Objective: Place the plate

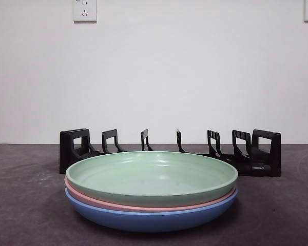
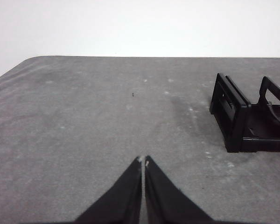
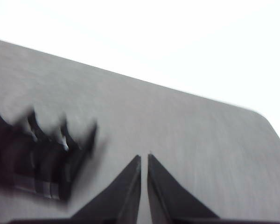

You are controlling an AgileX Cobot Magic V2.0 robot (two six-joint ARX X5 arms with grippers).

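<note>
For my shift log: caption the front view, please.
Green plate stacked on pink plate and blue plate, before black rack.

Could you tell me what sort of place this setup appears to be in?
Probably a lab test bench, not a kitchen: a dark gray table, a bare white wall with wall sockets, three stacked plates and a black dish rack.
</note>
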